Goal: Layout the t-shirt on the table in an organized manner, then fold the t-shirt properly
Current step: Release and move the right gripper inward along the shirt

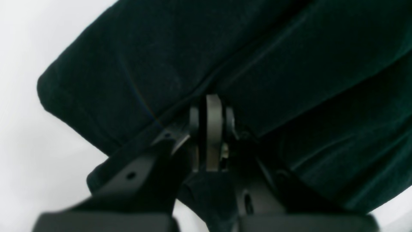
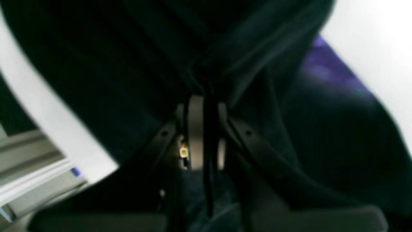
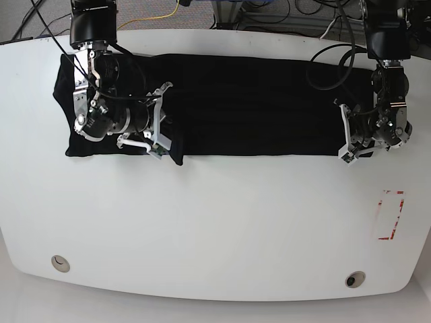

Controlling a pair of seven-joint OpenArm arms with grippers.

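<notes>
The black t-shirt (image 3: 249, 108) lies as a long flat band across the far half of the white table (image 3: 215, 229). My right gripper (image 3: 163, 147) sits at the band's near edge toward the left end. In the right wrist view its fingers (image 2: 196, 129) are shut with a fold of the t-shirt (image 2: 96, 64) between them, and a purple print (image 2: 322, 64) shows beside it. My left gripper (image 3: 347, 153) is at the band's near right corner. In the left wrist view it (image 1: 213, 101) is shut on the t-shirt (image 1: 225, 48) over the table (image 1: 19, 96).
A red rectangle marking (image 3: 390, 215) lies at the table's right side. Two round grommet holes (image 3: 60, 262) (image 3: 355, 278) sit near the front edge. Cables (image 3: 283, 10) run behind the table's far edge. A metal frame rail (image 2: 29, 174) shows past the table edge.
</notes>
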